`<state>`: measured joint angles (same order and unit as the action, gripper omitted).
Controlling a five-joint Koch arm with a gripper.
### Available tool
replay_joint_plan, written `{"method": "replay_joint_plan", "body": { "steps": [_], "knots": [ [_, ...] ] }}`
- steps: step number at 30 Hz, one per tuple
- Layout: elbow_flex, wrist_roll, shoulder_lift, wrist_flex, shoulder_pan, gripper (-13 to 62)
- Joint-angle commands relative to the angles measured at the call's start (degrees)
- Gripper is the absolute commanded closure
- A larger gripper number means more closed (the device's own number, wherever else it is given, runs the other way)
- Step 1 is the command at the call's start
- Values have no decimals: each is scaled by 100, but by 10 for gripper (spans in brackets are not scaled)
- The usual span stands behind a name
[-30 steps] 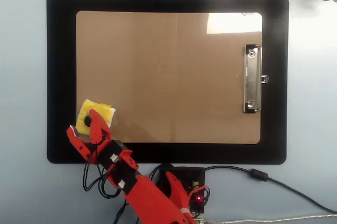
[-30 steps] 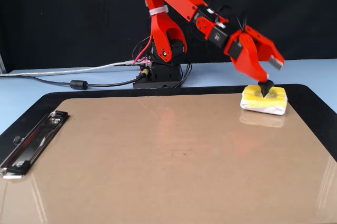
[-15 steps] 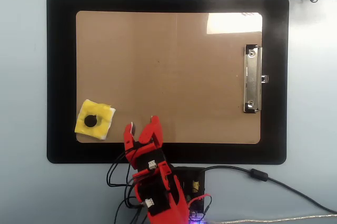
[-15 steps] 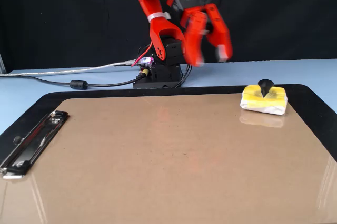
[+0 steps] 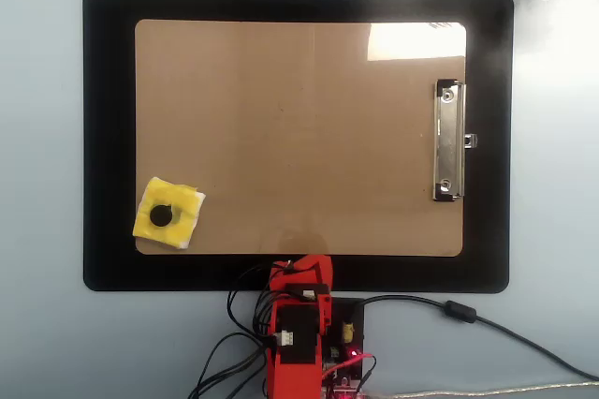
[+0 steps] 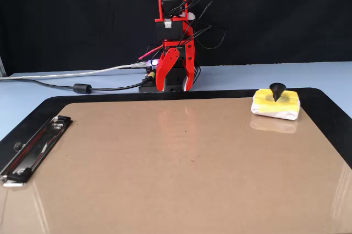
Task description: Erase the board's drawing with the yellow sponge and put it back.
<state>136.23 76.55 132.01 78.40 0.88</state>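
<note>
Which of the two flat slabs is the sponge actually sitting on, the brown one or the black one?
The brown board, the one with the metal clip. The yellow sponge sits at its corner, overhanging the edge slightly; the black mat only frames it.

The board (image 5: 299,137) is a large brown clipboard with a glossy face, lying flat on a black mat (image 5: 110,137), its silver clip (image 5: 448,140) on the right short edge in the overhead view. The yellow sponge (image 5: 168,213) sits flat at the board's lower left corner, white layer at its edge, black knob upright. Of the drawing, only a faint speck near the board's middle shows, if that.
</note>
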Motion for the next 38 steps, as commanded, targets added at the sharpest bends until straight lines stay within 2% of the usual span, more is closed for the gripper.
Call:
{"method": "replay_joint_plan", "body": {
  "steps": [1, 8, 13, 38],
  "knots": [
    [-70, 9, 264, 404, 53, 159],
    [360, 62, 264, 729, -932, 159],
    [545, 70, 272, 826, -1187, 158],
    [510, 44, 264, 940, -1169, 153]
  ]
}}
